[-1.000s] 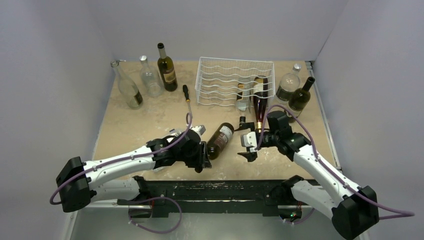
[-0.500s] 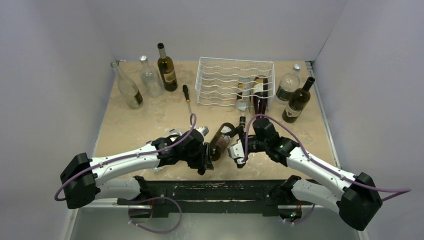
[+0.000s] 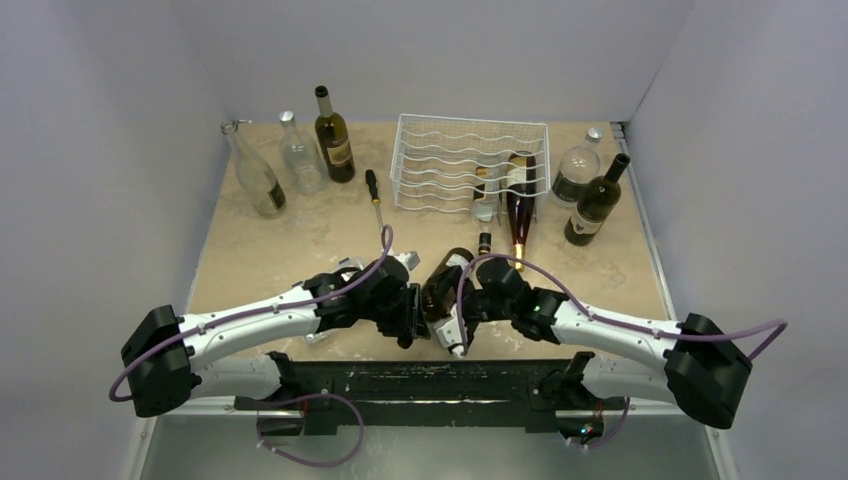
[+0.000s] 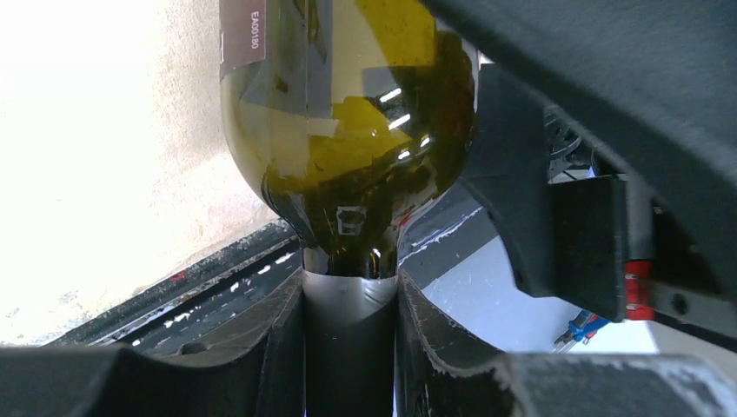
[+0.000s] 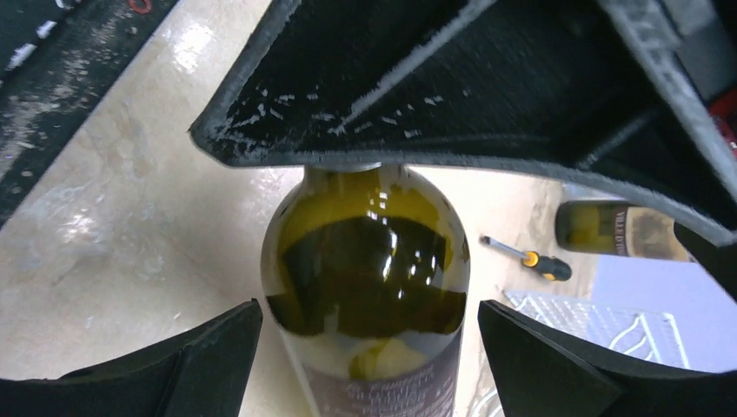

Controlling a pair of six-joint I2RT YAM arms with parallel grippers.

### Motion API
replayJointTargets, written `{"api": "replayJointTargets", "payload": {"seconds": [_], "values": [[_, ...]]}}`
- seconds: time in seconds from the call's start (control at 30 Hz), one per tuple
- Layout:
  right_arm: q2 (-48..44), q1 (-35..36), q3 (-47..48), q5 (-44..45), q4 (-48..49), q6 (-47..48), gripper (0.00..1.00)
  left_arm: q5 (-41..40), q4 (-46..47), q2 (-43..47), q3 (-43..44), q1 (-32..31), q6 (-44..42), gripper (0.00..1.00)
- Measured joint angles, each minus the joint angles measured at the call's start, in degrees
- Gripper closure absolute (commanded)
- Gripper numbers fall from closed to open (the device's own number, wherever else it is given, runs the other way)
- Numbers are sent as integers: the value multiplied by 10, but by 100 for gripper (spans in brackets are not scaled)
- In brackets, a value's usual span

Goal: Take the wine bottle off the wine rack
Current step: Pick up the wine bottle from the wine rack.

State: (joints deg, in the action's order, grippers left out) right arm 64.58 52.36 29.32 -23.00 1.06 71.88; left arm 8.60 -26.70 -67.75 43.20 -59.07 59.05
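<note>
Open tabletop point(image 3: 290, 235) near and left of rack point(image 3: 440, 165); hemmed by screwdriver point(image 3: 375, 200) at right, standing bottles point(image 3: 592, 205) at left.

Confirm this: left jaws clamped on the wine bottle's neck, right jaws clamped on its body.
Wrong about the right arm. The left gripper is clamped on the neck of the wine bottle, but the right gripper is not clamped. Its jaws stand open on either side of the body, with a gap on each side. The right wrist view shows it.

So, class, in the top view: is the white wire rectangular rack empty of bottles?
No, a dark glass wine bottle lies in the white wire rack, its neck sticking out.
</note>
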Motion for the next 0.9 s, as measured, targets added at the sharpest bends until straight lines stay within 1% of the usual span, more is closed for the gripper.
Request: {"api": "replayJointTargets", "payload": {"seconds": [0.17,0.3,0.4,0.5,0.57,0.63,0.67,0.73,0.77,0.87,0.9], "values": [[34,29,-22,47,77,8,2,2,-1,0,5,0,0,100],[48,38,-41,71,123,13,11,3,-2,0,5,0,0,100],[55,39,-45,84,144,14,23,3,-3,0,5,0,0,100],[56,39,-45,88,150,10,43,3,-3,1,5,0,-1,100],[56,39,-45,90,150,7,54,2,-4,3,5,0,-1,97],[56,39,-43,90,150,3,60,1,-6,6,5,0,0,92],[56,39,-42,90,150,0,62,0,-6,8,5,0,0,90],[55,39,-40,88,149,-5,64,-3,-9,13,5,0,0,78],[55,39,-39,86,148,-9,66,-3,-11,16,5,0,0,69],[54,39,-37,81,147,-19,68,-4,-16,25,5,0,0,43],[53,39,-35,80,144,-21,70,-1,-14,31,5,0,0,36]]}}
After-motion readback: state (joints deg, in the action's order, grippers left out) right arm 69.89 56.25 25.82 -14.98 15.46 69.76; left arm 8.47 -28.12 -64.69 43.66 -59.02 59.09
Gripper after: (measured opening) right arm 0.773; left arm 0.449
